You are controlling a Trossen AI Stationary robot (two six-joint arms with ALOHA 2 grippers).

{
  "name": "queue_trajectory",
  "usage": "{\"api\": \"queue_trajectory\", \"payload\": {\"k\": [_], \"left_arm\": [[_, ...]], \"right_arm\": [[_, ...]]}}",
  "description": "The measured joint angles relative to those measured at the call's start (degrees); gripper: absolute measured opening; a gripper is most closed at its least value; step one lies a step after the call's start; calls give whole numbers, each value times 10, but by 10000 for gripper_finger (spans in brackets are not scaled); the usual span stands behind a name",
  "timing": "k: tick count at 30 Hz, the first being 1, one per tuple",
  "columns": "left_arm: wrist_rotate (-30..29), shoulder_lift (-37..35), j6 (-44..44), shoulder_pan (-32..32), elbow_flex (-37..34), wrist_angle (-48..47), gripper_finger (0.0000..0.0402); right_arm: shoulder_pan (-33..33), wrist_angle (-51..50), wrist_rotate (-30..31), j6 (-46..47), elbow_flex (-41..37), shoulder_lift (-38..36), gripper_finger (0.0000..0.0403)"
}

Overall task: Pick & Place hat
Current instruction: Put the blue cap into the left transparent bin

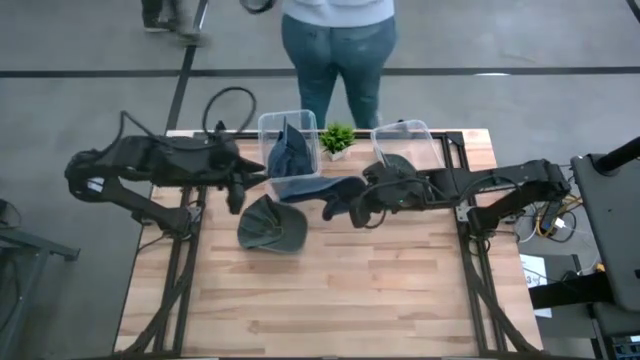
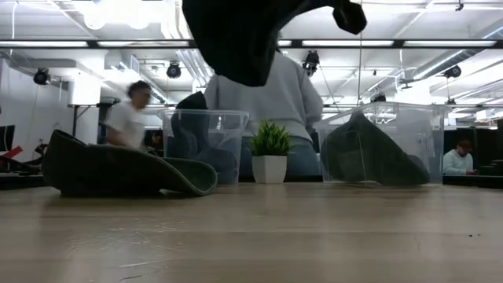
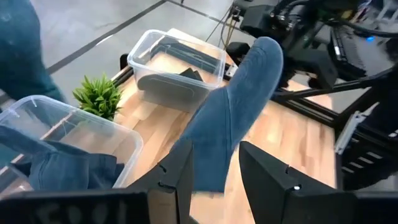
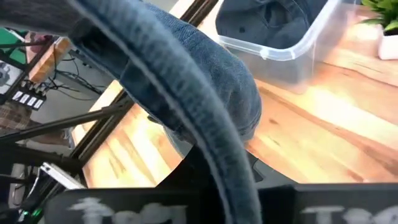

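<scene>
The right gripper (image 1: 335,205) hangs over the middle of the pale wood-plank table (image 1: 330,290), its fingers clamped on a soft blue denim hat (image 1: 322,186) that droops in a long curved fold between the two bins. The left gripper (image 1: 236,196) moves beside the left bin (image 1: 290,150), its dark fingers (image 3: 180,171) parted and empty. That bin is clear plastic with rounded corners and holds crumpled blue cloth (image 1: 292,150). A dark green hat (image 1: 270,226) lies domed on the wood by the left gripper. A small spiky plant (image 1: 337,138) in a white pot stands between the bins; the right bin (image 1: 405,140) holds something dark.
</scene>
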Motion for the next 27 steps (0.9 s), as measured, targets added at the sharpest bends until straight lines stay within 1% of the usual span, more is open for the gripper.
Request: {"api": "queue_trajectory", "payload": {"k": [3,9,12,16,19,21,24,27], "left_arm": [[-12,28,6,0,0,21,122],[-13,69,21,-16,-1,60,122],[-20,77,25,-27,-1,60,122],[-34,86,32,-35,-1,50,122],[-35,94,34,-37,-1,17,122],[-35,95,32,-38,-1,11,122],[-37,95,39,-42,0,11,122],[-58,95,46,-42,0,10,122]], "right_arm": [[1,0,9,4,29,27,8],[-9,-6,12,4,87,95,9],[-15,-32,13,1,111,125,10],[-20,-35,6,-6,138,156,10],[-20,-33,6,-20,166,167,10],[-19,-39,6,-25,180,170,10],[-23,-41,6,-35,186,171,10],[-24,-40,6,-38,187,168,10]]}}
